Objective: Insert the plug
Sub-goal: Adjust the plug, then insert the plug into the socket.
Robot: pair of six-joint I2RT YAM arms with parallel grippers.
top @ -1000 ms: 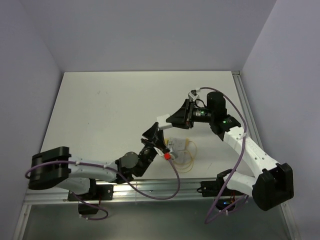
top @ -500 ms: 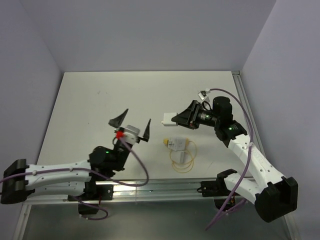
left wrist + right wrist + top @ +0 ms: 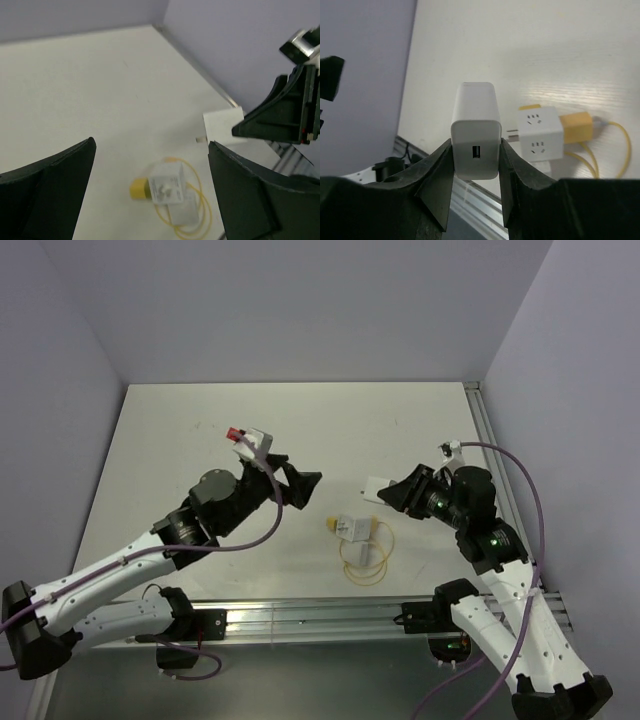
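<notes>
Jaws of my right pincer (image 3: 475, 150) pinch the white rectangular plastic charger plug (image 3: 475, 110) near the white cube-shaped socket (image 3: 540, 134); my left pincer (image 3: 151, 145) stands spread wide.

Socket cube (image 3: 352, 527) open from above, yellow cable coil (image 3: 365, 560) just beside

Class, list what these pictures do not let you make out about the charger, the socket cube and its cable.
- Top view: the white charger is partly hidden by the right gripper that holds it.
- Top view: the socket cube is too small to show its holes.
- Right wrist view: the yellow cable runs behind the right gripper at the bottom, hiding its loop.
- Left wrist view: the right gripper runs off the right edge.
</notes>
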